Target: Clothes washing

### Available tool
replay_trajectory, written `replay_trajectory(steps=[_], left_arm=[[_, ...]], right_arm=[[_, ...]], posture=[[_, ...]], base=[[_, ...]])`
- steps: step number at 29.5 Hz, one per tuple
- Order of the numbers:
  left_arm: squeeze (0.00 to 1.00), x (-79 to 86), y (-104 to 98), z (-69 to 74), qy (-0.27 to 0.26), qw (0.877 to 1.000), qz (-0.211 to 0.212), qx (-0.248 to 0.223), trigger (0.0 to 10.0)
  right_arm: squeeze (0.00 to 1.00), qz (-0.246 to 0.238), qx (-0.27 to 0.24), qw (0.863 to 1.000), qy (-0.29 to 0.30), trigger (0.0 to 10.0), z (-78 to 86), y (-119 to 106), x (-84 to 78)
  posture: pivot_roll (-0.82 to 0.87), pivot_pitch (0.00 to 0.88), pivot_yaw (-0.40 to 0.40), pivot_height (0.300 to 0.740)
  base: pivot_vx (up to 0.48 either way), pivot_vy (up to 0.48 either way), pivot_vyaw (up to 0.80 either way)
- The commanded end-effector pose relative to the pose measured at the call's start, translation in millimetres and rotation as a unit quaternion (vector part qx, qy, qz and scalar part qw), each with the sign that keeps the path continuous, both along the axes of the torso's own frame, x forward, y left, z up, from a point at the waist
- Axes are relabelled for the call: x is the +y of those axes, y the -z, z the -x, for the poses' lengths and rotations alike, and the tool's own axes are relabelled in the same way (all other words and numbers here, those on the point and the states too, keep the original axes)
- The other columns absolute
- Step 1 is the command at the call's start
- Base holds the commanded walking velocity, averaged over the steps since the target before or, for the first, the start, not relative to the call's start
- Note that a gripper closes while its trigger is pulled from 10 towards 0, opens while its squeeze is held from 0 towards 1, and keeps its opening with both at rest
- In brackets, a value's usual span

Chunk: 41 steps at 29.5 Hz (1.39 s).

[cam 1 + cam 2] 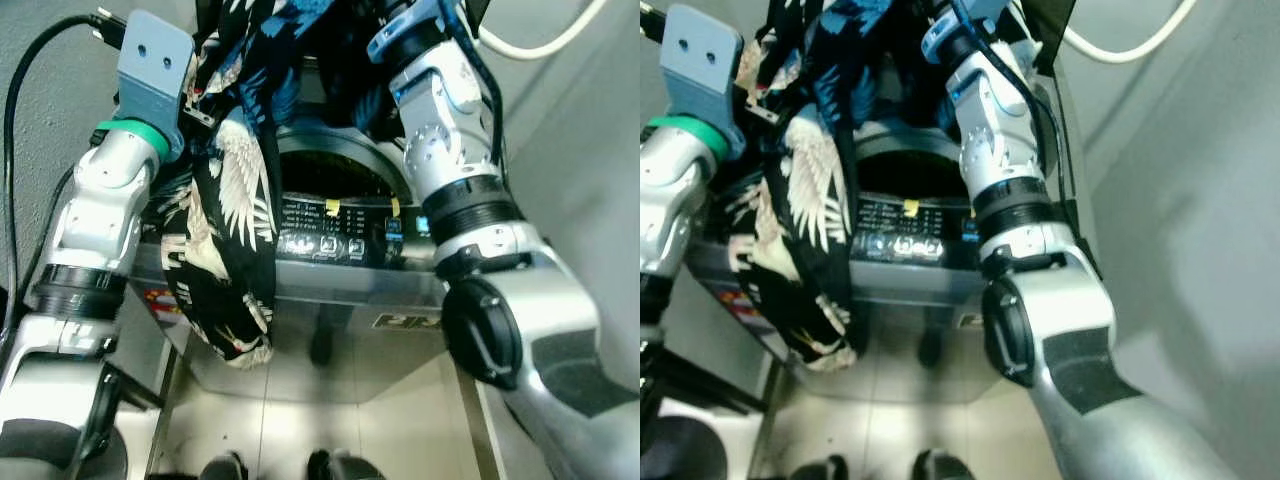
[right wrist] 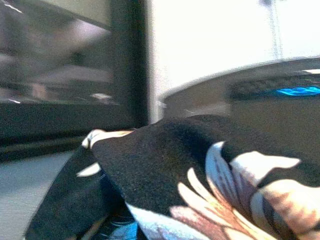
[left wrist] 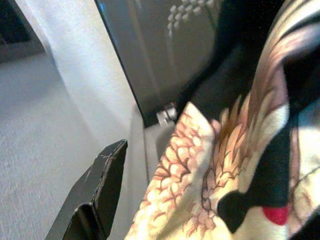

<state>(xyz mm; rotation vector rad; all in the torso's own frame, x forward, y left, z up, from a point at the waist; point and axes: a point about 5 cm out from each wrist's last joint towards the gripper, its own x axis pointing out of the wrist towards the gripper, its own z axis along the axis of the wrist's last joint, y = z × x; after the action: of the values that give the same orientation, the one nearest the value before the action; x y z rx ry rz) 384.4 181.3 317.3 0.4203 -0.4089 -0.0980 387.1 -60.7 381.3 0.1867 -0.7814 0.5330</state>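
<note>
- Directly ahead stands a top-loading washing machine (image 1: 330, 300), steel-fronted, its round drum opening (image 1: 335, 170) dark and uncovered.
- A control panel (image 1: 335, 235) with lit buttons and small yellow stickers runs along the near edge of the opening.
- A black shirt (image 1: 235, 210) printed with cream cranes and blue leaves is held up above the machine; its upper part bunches over the drum opening, and a long tail hangs down the front on the robot's left, past the control panel.
- The left arm (image 1: 95, 220) rises beside the hanging tail, a green band at the wrist under a grey-blue housing.
- The right arm (image 1: 1005, 160) reaches up and forward over the right rim of the opening, into the dark upper folds of the shirt.
- Left tool: one black finger (image 3: 95, 200) shows beside the cloth; whether it grips cannot be told.
- Right tool: cloth lies close before its camera; its state cannot be told.
- A white cable (image 1: 545, 35) curves along the grey wall at upper right.
</note>
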Motion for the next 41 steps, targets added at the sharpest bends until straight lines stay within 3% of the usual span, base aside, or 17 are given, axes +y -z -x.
replay_trajectory(steps=[1, 2, 5, 6, 10, 12, 13, 14, 16, 22, 27, 28, 32, 33, 34, 35, 41], left_arm=[[0.0, -7.0, -12, -8.4, -0.022, 0.998, -0.037, -0.049, 10.0], [0.0, -7.0, -12, -8.4, -0.022, 0.998, -0.037, -0.049, 10.0], [0.0, -15.4, -18, -18.7, -0.058, 0.986, -0.137, -0.071, 10.0], [0.0, -18.4, -13, -22.1, -0.045, 0.987, -0.144, -0.046, 10.0], [0.0, -22.9, -7, -23.8, -0.013, 0.991, -0.135, -0.02, 10.0], [0.0, -51.6, 5, -8.9, 0.154, 0.986, -0.049, 0.037, 10.0], [0.0, -51.6, 5, -8.9, 0.154, 0.986, -0.049, 0.037, 10.0], [0.0, -71.1, 13, 14.5, 0.254, 0.966, -0.027, 0.041, 10.0], [0.0, -78.4, 18, 26.6, 0.269, 0.962, -0.024, 0.035, 10.0], [0.0, -86.1, 36, 56.1, 0.296, 0.955, -0.021, 0.026, 10.0], [0.0, -78.2, 44, 82.4, 0.259, 0.965, -0.038, -0.003, 10.0], [0.0, -74.4, 43, 88.3, 0.233, 0.971, -0.047, -0.022, 10.0], [0.0, -72.0, 42, 91.8, 0.217, 0.974, -0.052, -0.034, 10.0], [0.0, -69.6, 39, 98.6, 0.203, 0.977, -0.045, -0.039, 10.0], [0.0, -69.6, 39, 98.6, 0.203, 0.977, -0.045, -0.039, 10.0], [0.0, -63.3, 33, 107.3, 0.168, 0.984, -0.027, -0.047, 10.0], [0.0, -60.8, 33, 111.2, 0.157, 0.986, -0.021, -0.043, 10.0]], right_arm=[[0.0, 0.025, -0.014, 0.996, 0.08, 10.0, -1.8, 7, -0.4], [0.0, 0.025, -0.014, 0.996, 0.08, 10.0, -1.8, 7, -0.4], [0.0, 0.131, -0.022, 0.978, 0.16, 10.0, -5.2, 35, 8.8], [0.0, 0.167, -0.015, 0.972, 0.164, 10.0, -7.2, 45, 12.1], [0.0, 0.195, -0.005, 0.969, 0.152, 10.0, -8.3, 55, 15.5], [0.0, 0.171, 0.082, 0.981, 0.045, 10.0, -10.0, 86, 17.7], [0.0, 0.171, 0.082, 0.981, 0.045, 10.0, -10.0, 86, 17.7], [0.0, 0.12, 0.13, 0.983, -0.055, 10.0, -7.9, 98, 20.1], [0.0, 0.1, 0.147, 0.977, -0.118, 10.0, -6.0, 99, 24.4], [0.0, 0.108, 0.172, 0.969, -0.143, 10.0, -8.0, 97, 34.7], [0.0, 0.121, 0.196, 0.963, -0.139, 10.0, -10.7, 95, 40.6], [0.75, 0.127, 0.194, 0.962, -0.146, 10.0, -9.9, 94, 42.3], [0.75, 0.132, 0.19, 0.961, -0.151, 10.0, -9.2, 94, 43.2], [1.0, 0.139, 0.188, 0.956, -0.18, 10.0, -6.4, 95, 44.7], [1.0, 0.139, 0.188, 0.956, -0.18, 10.0, -6.4, 95, 44.7], [1.0, 0.164, 0.179, 0.94, -0.239, 10.0, 0.6, 98, 46.6], [1.0, 0.18, 0.157, 0.937, -0.256, 10.0, 4.2, 97, 41.1]], posture=[[0.09, 0.107, -0.03, 0.74], [0.09, 0.107, -0.03, 0.74], [0.09, 0.103, -0.015, 0.74], [0.09, 0.103, -0.015, 0.74], [0.09, 0.104, -0.006, 0.74], [0.08, 0.104, 0.002, 0.74], [0.08, 0.104, 0.002, 0.74], [0.08, 0.1, 0.002, 0.74], [0.08, 0.098, 0.003, 0.74], [0.1, 0.091, -0.008, 0.74], [0.12, 0.093, -0.018, 0.74], [0.13, 0.092, -0.02, 0.74], [0.13, 0.092, -0.02, 0.74], [0.14, 0.093, -0.026, 0.74], [0.14, 0.093, -0.026, 0.74], [0.14, 0.092, -0.027, 0.74], [0.13, 0.089, -0.03, 0.74]], base=[[0.0, 0.0, 0.0], [0.0, 0.0, 0.0], [0.0, 0.0, 0.0], [0.0, 0.0, 0.0], [0.0, 0.0, 0.0], [0.0, 0.0, 0.0], [0.0, 0.0, 0.0], [0.0, 0.0, 0.0], [0.0, 0.0, 0.0], [0.0, 0.0, 0.0], [0.0, 0.0, 0.0], [0.0, 0.0, 0.0], [0.0, 0.0, 0.0], [0.0, 0.0, 0.0], [0.0, 0.0, 0.0], [0.0, 0.0, 0.0], [0.0, 0.0, 0.0]])
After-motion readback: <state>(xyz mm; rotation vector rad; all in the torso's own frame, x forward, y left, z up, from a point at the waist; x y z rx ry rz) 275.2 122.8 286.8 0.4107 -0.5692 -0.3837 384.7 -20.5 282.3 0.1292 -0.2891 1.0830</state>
